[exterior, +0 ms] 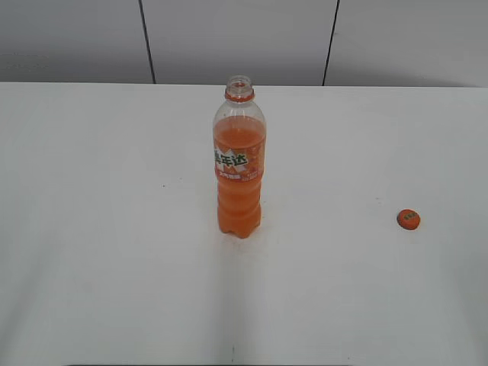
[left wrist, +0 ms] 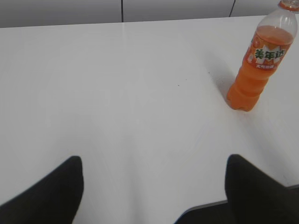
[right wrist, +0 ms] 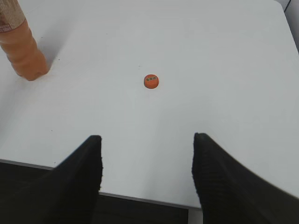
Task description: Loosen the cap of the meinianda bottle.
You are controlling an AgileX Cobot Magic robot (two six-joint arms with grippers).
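The meinianda bottle (exterior: 239, 164) stands upright in the middle of the white table, its mouth bare above the orange neck ring. It also shows in the left wrist view as the bottle (left wrist: 260, 60) at the upper right, and in the right wrist view as the bottle's base (right wrist: 21, 51) at the upper left. The orange cap (exterior: 408, 219) lies flat on the table, far to the bottle's right; the cap (right wrist: 151, 81) is ahead of my right gripper (right wrist: 147, 140), which is open and empty near the table's front edge. My left gripper (left wrist: 154, 161) is open and empty, well short of the bottle.
The white table (exterior: 114, 229) ends at a front edge (right wrist: 140, 198) just under my right fingers. A grey panelled wall (exterior: 229, 38) rises behind the table's far edge. Neither arm shows in the exterior view.
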